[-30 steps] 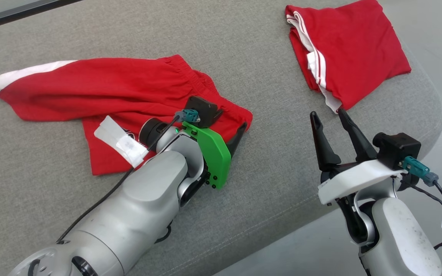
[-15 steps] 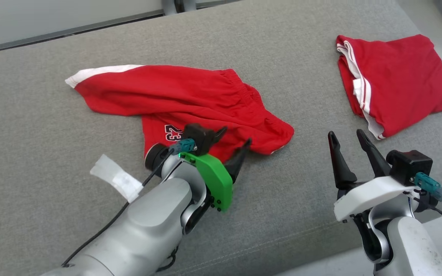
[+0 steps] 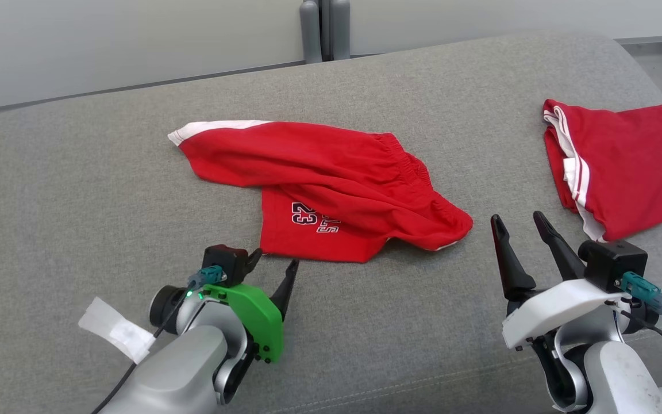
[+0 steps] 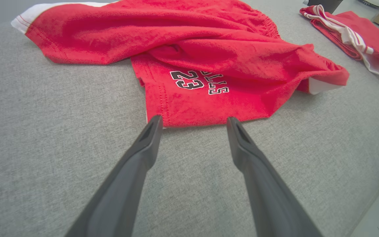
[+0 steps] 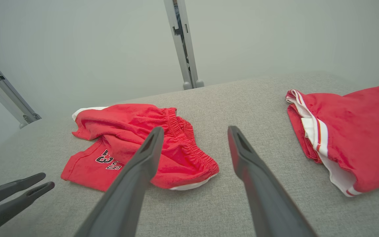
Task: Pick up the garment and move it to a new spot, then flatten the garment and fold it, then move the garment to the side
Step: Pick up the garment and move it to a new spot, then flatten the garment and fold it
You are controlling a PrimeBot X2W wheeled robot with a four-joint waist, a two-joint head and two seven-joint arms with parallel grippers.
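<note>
We see the red shorts (image 3: 331, 172) lying rumpled near the middle of the grey padded surface (image 3: 78, 190). One leg stretches out to our left and ends in a white band, while the gathered waistband bunches toward the right. The other leg lies flat on the near side, with the black-and-white "23" print (image 3: 303, 213) facing up.

Our left pincer (image 3: 277, 257) hovers low over the surface just in front of that near hem. Its two dark fingers are spread wide and hold nothing. In the left wrist view the fingertips sit right at the edge of the hem, and we cannot tell whether they touch the cloth. A green plate (image 3: 253, 313) sits on that wrist, and a white tape tag (image 3: 115, 333) hangs from its cable.

Our right pincer (image 3: 516, 217) stands to the right of the shorts, apart from them. Its fingers point up and away, also wide apart and empty.

A second red garment (image 3: 624, 161) with white stripes lies folded at the far right of the surface – well apart from the shorts. A grey metal post (image 3: 322, 29) rises behind the surface against a pale wall.
</note>
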